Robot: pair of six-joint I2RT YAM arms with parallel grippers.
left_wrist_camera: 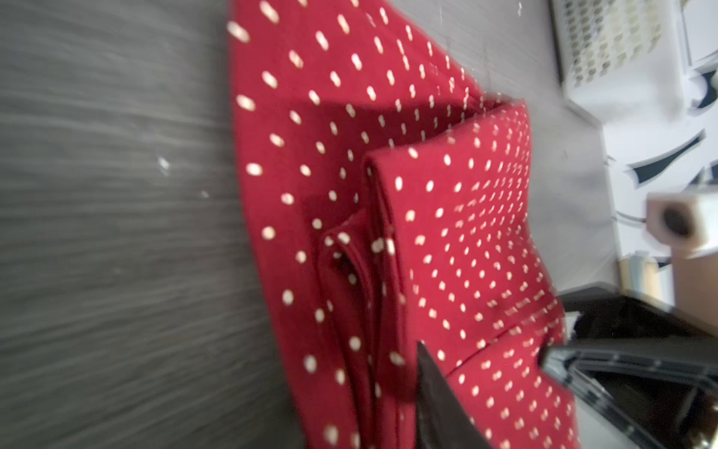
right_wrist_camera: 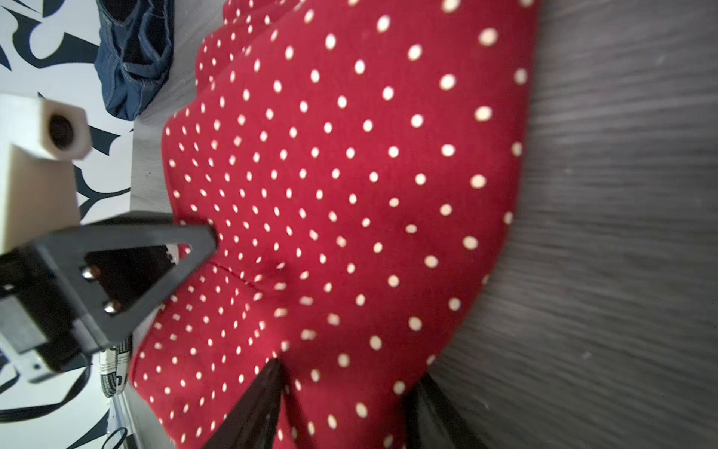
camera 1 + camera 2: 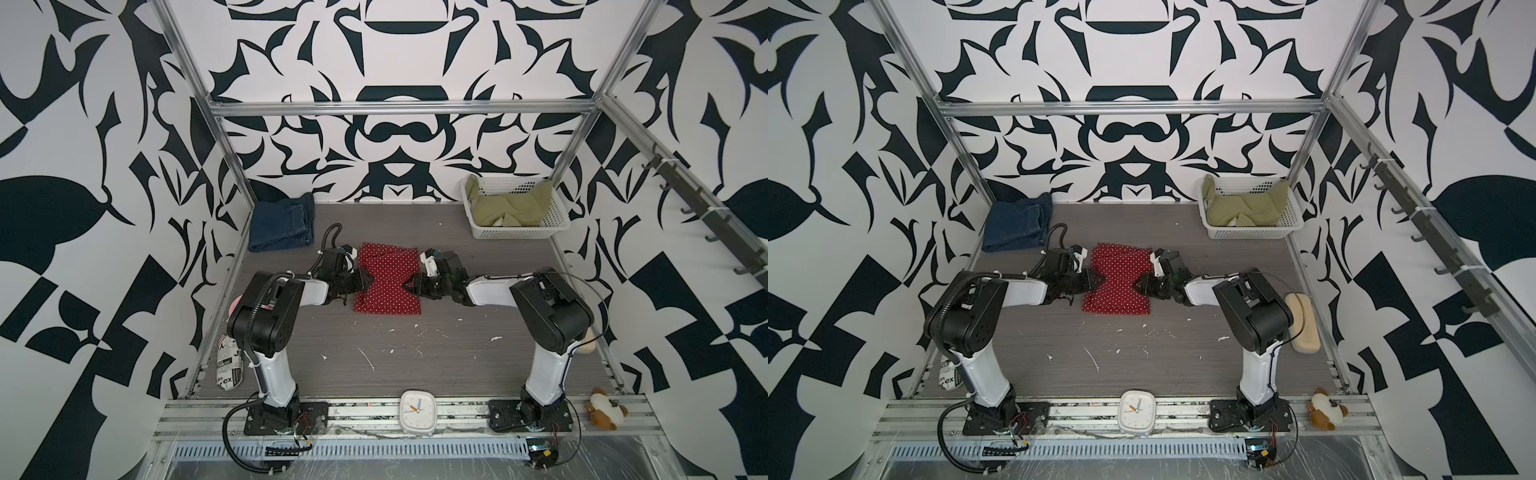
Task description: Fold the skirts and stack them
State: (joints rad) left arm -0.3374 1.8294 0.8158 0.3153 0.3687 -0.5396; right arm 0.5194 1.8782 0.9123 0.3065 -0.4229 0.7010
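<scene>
Red polka-dot skirt [image 3: 388, 291], hourglass-shaped, in pinch of right hand [image 3: 411, 284]; left hand [image 3: 365, 283], grip unclear.

My fingers [image 2: 256, 404] are matt black plastic. The red skirt [image 3: 388, 299] is smooth cloth; the far-left denim skirt [image 3: 278, 228] coarser. The table [image 3: 415, 353] looks matt, scuffed wood grain. The far-right basket [image 3: 515, 233] is perforated white plastic.

Robot lab; aluminium frame [image 3: 399, 109], patterned backdrop walls [image 3: 399, 50].

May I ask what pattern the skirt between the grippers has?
The skirt is red with small white dots, best seen in the right wrist view.
</scene>
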